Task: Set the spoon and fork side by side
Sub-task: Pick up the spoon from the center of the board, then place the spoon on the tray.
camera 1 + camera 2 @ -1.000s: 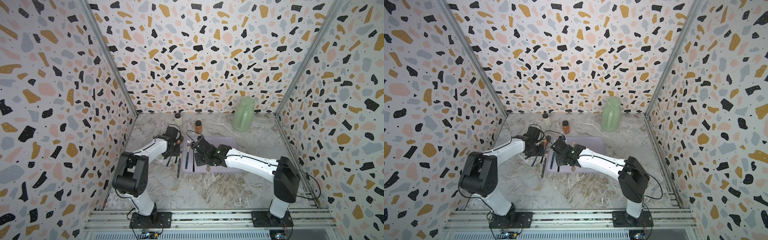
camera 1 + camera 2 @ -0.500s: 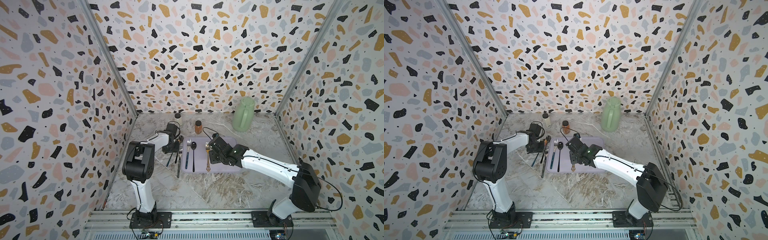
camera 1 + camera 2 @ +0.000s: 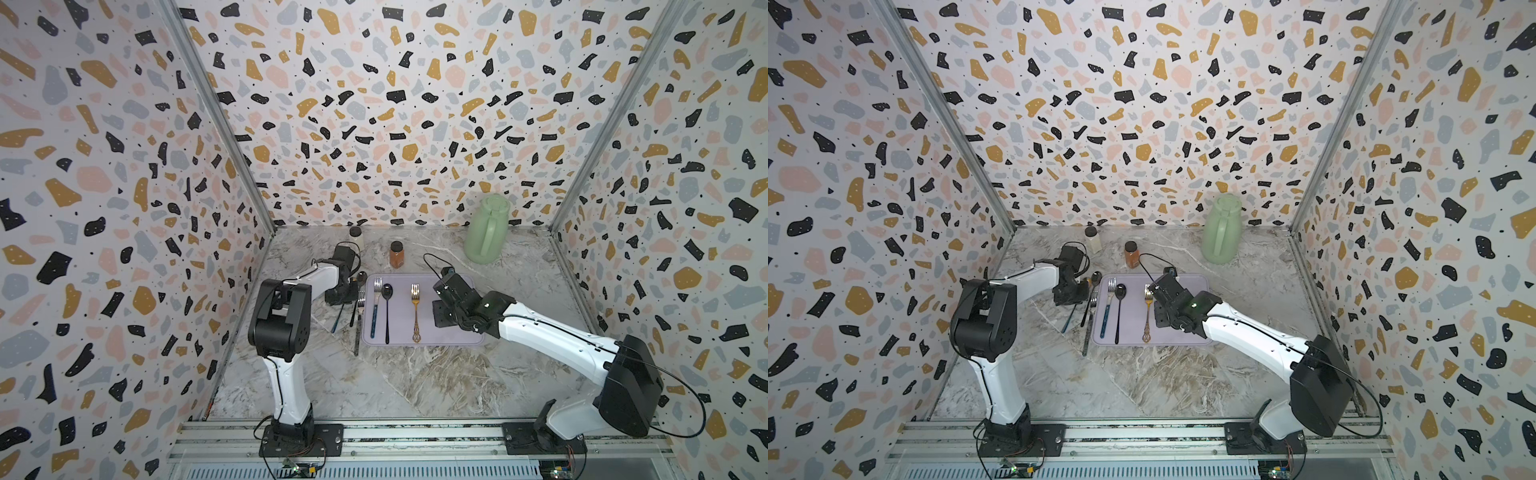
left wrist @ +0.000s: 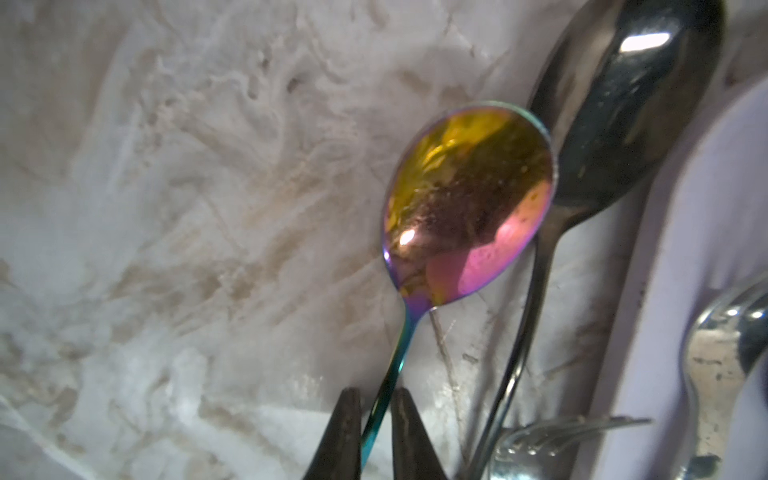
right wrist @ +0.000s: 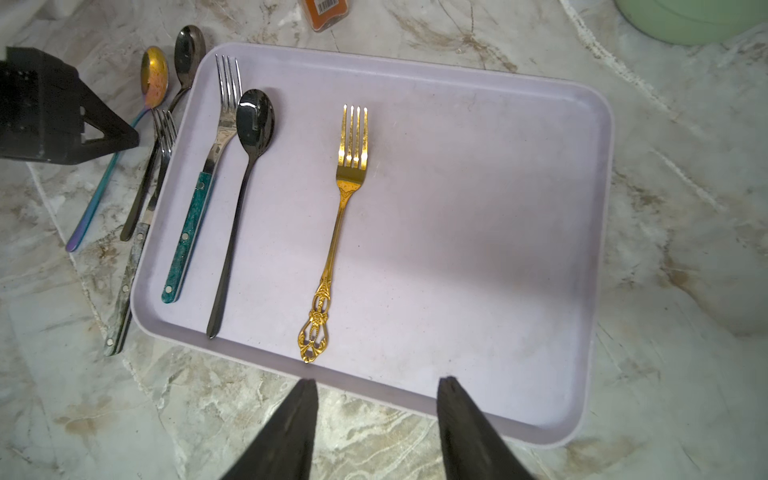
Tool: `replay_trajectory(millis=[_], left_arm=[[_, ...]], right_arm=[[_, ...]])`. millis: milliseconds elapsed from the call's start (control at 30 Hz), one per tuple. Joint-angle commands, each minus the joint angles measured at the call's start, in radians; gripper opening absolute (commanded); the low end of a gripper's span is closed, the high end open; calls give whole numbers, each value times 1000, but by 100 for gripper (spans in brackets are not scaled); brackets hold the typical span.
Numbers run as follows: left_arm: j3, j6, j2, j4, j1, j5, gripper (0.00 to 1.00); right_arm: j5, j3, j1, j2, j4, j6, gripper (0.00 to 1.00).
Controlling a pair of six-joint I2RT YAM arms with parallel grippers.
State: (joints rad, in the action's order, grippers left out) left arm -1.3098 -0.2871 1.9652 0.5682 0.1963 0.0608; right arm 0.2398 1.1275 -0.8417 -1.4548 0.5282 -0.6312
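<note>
Spoon (image 4: 465, 208), iridescent mirror-finish: I see L gripper (image 4: 376, 392) clamped on thin handle; R gripper (image 5: 377, 380) fingers apart; gold fork (image 5: 338, 224) filigreed.

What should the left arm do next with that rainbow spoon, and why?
Probably lift the rainbow spoon straight up a little. The left gripper appears closed on its handle, but it lies on the table with its bowl against a dark spoon, outside the tray where the gold fork has no spoon to the right of it.
</note>
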Motion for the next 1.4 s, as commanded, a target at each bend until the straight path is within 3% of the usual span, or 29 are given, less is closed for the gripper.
replay_trajectory(millis=[0, 400, 600, 800, 1000, 1367], left_arm=[[-14, -14, 30, 27, -2, -20, 7], [-10, -153, -224, 177, 65, 104, 0], [-66, -269, -283, 215, 212, 75, 0], [-203, -422, -184, 253, 395, 116, 0], [-384, -504, -2, 283, 535, 146, 0], [-598, -532, 267, 281, 609, 119, 0]], right_arm=[[16, -13, 16, 55, 10, 2, 52], [-26, -96, 128, 185, 16, 19, 52], [-34, -145, 202, 240, 24, 32, 52], [-48, -204, 298, 276, 36, 32, 52], [-84, -248, 384, 296, 36, 57, 52], [-150, -297, 480, 321, 34, 91, 51]])
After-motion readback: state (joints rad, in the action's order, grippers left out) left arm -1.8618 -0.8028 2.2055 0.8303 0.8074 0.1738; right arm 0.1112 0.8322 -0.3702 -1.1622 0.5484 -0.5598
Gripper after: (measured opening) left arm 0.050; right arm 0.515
